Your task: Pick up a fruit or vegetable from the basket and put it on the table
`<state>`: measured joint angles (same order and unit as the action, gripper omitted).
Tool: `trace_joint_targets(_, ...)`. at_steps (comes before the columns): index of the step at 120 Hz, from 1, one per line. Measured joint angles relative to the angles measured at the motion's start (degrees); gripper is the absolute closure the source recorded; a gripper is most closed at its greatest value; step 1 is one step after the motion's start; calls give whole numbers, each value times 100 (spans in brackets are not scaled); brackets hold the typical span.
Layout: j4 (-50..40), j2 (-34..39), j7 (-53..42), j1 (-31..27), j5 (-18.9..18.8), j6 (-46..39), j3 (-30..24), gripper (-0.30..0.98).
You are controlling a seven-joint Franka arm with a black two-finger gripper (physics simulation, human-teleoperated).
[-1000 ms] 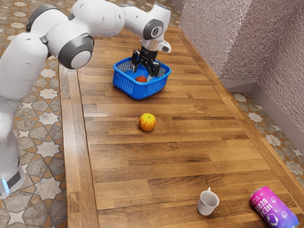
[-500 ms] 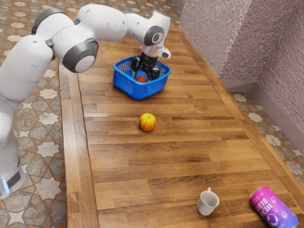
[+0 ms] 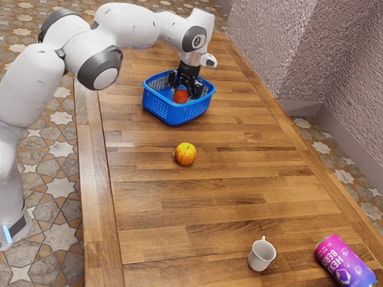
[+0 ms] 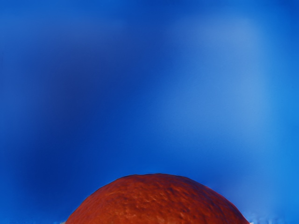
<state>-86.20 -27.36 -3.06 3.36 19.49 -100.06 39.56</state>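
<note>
The two fingers of the black gripper (image 3: 185,91) are closed in on a red-orange orange (image 3: 181,96), one at each side of it, holding it between them. The orange is inside the blue basket (image 3: 174,113), within its walls; whether it touches the basket's bottom, I cannot tell. In the wrist view its rounded, pitted skin rises at the lower edge, against blurred blue. The gripper points down into the basket, whose sides are perforated and which stands upright on the wooden table (image 3: 239,197).

Outside the basket, well apart from its near side in the exterior view, a yellow apple (image 3: 185,154) with a reddish blush sits on the table, its stem up. Farther toward the exterior view's lower right, a white mug (image 3: 261,256) stands upright, and near it a pink-and-purple can (image 3: 344,263) lies on its side.

The white arm (image 3: 125,27) comes in from the exterior view's left and bends down above the basket. Past the table are a floor (image 3: 45,185) of star-patterned tiles and a rough, pale wall (image 3: 275,48).
</note>
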Motion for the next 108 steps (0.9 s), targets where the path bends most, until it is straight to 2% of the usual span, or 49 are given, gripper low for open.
trace_joint_targets(24,208,409,-28,87,-63,60,21,32)
trace_joint_targets(43,669,719,-42,615,-159,257,12,31)
trace_joint_targets(62,880,579,-48,1281,-167,354,-135,32)
trace_joint_targets(80,1002,273,-51,1352,-170,357,-601,32)
trace_joint_targets(94,1030,187,-50,1356,-170,351,-701,32)
trace_joint_targets(108,1032,166,-54,1362,-148,341,-712,14)
